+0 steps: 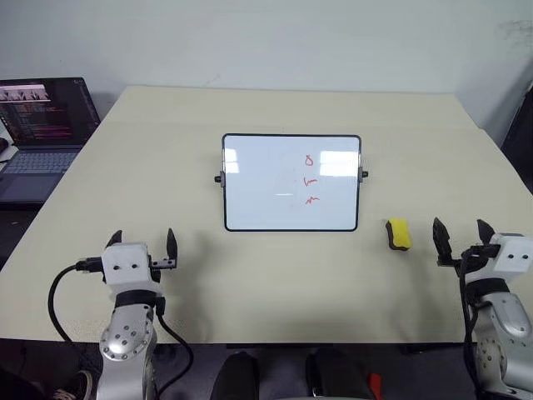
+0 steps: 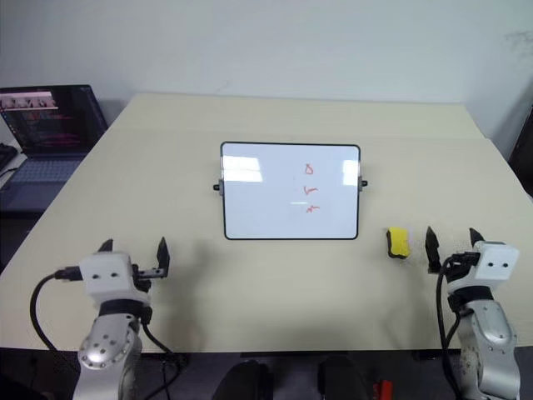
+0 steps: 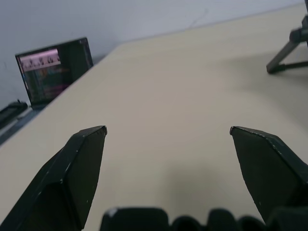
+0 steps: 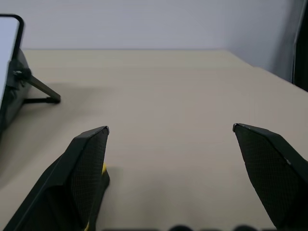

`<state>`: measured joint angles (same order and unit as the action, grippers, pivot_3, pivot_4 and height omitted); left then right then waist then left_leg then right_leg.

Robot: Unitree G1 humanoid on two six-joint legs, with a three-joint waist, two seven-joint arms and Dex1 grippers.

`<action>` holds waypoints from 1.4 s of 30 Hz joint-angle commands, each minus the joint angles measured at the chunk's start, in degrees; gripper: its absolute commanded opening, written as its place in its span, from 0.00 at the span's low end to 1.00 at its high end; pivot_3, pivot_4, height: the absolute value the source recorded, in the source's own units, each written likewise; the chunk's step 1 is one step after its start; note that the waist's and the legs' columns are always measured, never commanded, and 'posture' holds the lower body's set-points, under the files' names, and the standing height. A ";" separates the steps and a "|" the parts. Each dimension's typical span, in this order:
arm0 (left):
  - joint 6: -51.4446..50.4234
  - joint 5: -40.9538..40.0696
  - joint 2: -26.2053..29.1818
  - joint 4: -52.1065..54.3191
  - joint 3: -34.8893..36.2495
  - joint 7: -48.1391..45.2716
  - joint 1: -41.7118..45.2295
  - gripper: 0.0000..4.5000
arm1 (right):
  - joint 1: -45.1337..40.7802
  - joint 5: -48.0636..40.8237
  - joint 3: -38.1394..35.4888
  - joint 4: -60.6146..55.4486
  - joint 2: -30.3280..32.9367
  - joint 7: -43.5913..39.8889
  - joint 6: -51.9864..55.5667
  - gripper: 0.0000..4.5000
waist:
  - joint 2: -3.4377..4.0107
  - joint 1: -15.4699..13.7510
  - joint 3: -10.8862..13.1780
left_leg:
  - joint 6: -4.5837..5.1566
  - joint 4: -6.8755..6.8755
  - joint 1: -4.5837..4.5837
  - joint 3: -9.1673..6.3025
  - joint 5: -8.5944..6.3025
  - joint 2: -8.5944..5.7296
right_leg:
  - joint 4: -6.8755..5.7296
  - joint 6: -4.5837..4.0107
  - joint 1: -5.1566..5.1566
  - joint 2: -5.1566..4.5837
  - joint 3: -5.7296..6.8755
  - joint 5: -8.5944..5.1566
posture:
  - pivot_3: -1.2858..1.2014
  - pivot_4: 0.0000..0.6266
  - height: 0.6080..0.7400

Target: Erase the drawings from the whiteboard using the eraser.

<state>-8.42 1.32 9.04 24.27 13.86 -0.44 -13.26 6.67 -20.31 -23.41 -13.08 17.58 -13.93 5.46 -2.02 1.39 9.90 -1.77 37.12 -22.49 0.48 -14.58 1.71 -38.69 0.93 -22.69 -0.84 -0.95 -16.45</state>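
The yellow eraser (image 1: pixel 399 234) is seen just right of the whiteboard (image 1: pixel 258 192), apart from it. It is judged light and spongy, best pinched across its sides. Both the left gripper (image 1: pixel 143 242) and right gripper (image 1: pixel 460 233) are held wide open, empty.

No legible text, label, brand, number or sign is found on any surface. The whiteboard (image 1: pixel 258 187) carries three small red drawings (image 1: pixel 310 180) in a vertical column, the uppermost loosely resembling a figure 0 or 8, though none reads as a definite character. The laptop (image 1: pixel 43 112) screen displays coloured rows of content, too small to read.
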 commanded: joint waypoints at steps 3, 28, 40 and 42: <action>1.87 1.94 -1.41 -0.24 -0.65 2.67 0.92 1.00 | -3.35 -0.41 -2.46 3.32 2.56 1.03 1.78 0.99 | -0.01 0.10 -0.01 | 0.01 0.00 0.08 0.04 0.01 0.00 | -0.01 0.00 0.04 0.00 -0.03 0.00 | 0.52 0.24 1.00; -4.52 -20.16 17.20 1.31 2.60 -24.46 8.86 1.00 | -6.60 -1.03 7.17 -7.72 -1.14 2.28 10.86 0.99 | 0.02 -0.30 -0.01 | -0.01 -0.09 0.13 0.00 0.01 -0.01 | -0.10 -0.06 0.02 0.00 0.03 -0.06 | 0.52 0.24 1.00; -12.10 -26.68 23.36 -1.72 -9.82 -40.10 27.68 1.00 | -6.69 3.25 10.82 -17.22 0.58 8.08 27.55 0.99 | 0.03 0.12 -0.01 | -0.02 -0.11 0.13 0.00 0.02 -0.05 | -0.16 -0.08 0.01 0.02 0.02 -0.06 | 0.52 0.24 1.00; -13.11 -27.51 23.89 -1.87 -12.84 -43.67 29.49 1.00 | -7.12 1.82 10.45 -19.38 0.77 9.04 33.83 0.99 | 0.04 0.22 0.00 | -0.02 -0.11 0.13 -0.01 0.02 -0.04 | -0.17 -0.07 -0.01 0.03 0.01 -0.06 | 0.52 0.24 1.00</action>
<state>-21.43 -25.12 32.13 21.60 2.27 -41.75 15.09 0.49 -17.23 -12.13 -28.90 17.90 -5.68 35.86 -1.98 1.62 9.90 -1.79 37.01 -22.37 0.47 -14.56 1.68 -38.86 0.86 -22.70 -0.81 -0.93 -16.51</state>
